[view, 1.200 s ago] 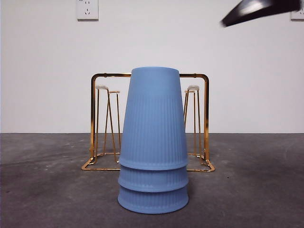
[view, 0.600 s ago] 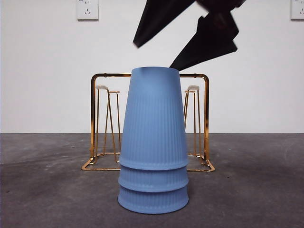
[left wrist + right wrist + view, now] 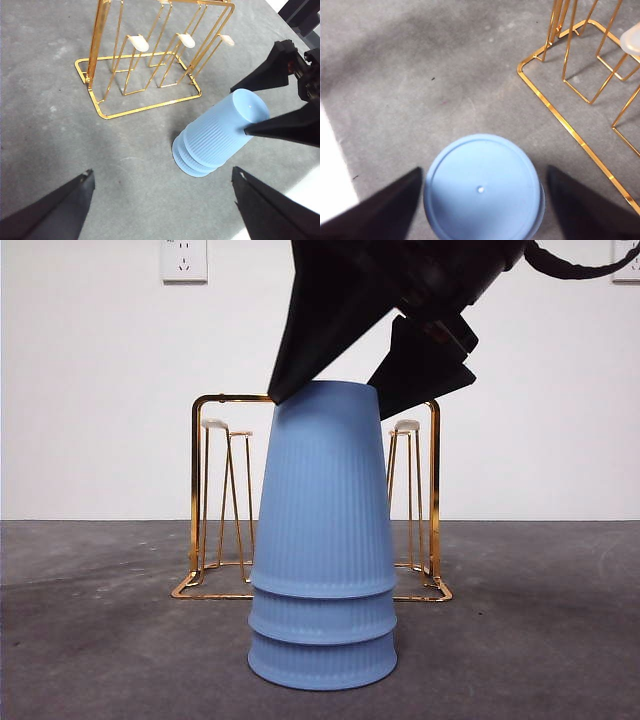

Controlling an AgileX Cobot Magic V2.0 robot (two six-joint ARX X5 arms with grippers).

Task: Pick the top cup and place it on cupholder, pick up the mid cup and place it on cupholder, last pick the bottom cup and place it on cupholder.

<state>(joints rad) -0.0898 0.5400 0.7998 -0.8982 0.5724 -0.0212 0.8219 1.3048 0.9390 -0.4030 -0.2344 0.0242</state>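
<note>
Three blue ribbed cups stand upside down, nested in one stack: top cup (image 3: pixel 322 490), mid cup (image 3: pixel 322 618), bottom cup (image 3: pixel 322 665). Behind the stack stands the gold wire cupholder (image 3: pixel 433 490), its white-tipped prongs bare. My right gripper (image 3: pixel 335 392) is open, with one jaw on each side of the top cup's (image 3: pixel 482 187) closed end and a small gap to each jaw. Seen from the left wrist, that right gripper (image 3: pixel 239 111) straddles the stack (image 3: pixel 215 137). My left gripper (image 3: pixel 162 172) is open and holds nothing, high above the table in front of the cupholder (image 3: pixel 100 50).
The grey table (image 3: pixel 100 640) runs back to a white wall with sockets (image 3: pixel 184 260). A white strip at the table's edge (image 3: pixel 332 165) lies close to the stack. The cupholder's base wire (image 3: pixel 560 112) lies a short way from the cups.
My right gripper has come down from the upper right corner to the stack and now straddles the top cup's upper end. The cups and cupholder have not moved.
</note>
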